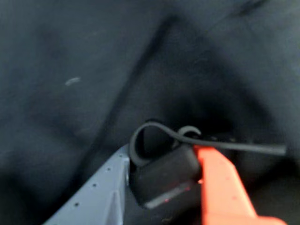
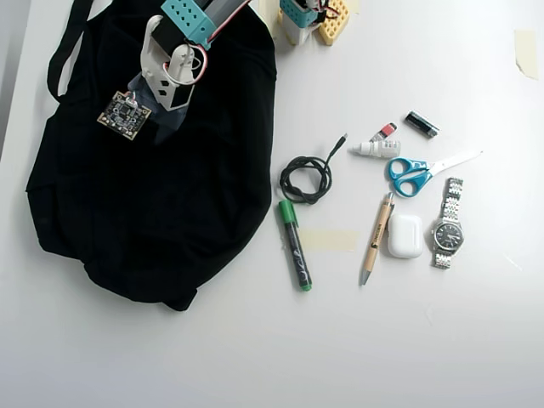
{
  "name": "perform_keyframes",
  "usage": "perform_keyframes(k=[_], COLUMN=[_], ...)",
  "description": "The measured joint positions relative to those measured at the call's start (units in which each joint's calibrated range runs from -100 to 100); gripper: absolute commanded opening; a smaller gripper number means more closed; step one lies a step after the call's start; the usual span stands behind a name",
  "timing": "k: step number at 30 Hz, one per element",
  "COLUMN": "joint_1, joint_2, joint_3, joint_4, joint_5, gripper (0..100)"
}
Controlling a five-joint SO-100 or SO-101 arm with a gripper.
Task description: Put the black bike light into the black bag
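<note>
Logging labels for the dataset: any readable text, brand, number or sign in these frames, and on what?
None readable.
Green marker: barrel print too small.
Wooden pen: dark print, illegible.
Watch: dial marks too small.
Small bottle: label illegible.
Bike light in the gripper, black bag: no text visible.

Black bag [image 2: 153, 212] on a white worktop [image 2: 382, 340]. The pincer [image 1: 164, 176] has one grey finger [image 1: 101, 192] and one orange [image 1: 222, 187], around a black light [image 1: 164, 180]. Scissors [image 2: 416, 174] have blue handles, the marker [image 2: 295, 242] a green cap, the earbud case [image 2: 405, 235] is white, the watch [image 2: 448, 225] silver.
</note>
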Motion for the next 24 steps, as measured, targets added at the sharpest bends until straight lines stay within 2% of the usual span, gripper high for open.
perform_keyframes(k=[4, 9, 11, 12, 14, 16, 19, 21, 22, 23, 24], joint_1=[-1.7, -1.9, -3.6, -5.1, -7.1, -9.0, -11.9, -14.6, -18.6, -24.8, -24.8], joint_2=[0.0, -0.1, -0.1, -0.2, -4.2, -15.1, -33.3, -42.7, -49.6, -57.7, -58.0], joint_3=[0.0, -0.3, -3.2, -8.7, -12.0, -12.5, -13.0, -13.2, -13.1, -13.2, -13.2], joint_4=[3.1, 6.1, 10.6, 18.8, 26.8, 37.7, 51.8, 57.3, 60.3, 61.2, 61.2], joint_5=[0.0, 0.0, -0.9, -1.2, -1.4, -2.8, -3.0, -3.8, -5.0, -6.0, -6.4], gripper=[31, 31, 31, 31, 31, 21, 20, 20, 2, 2, 3])
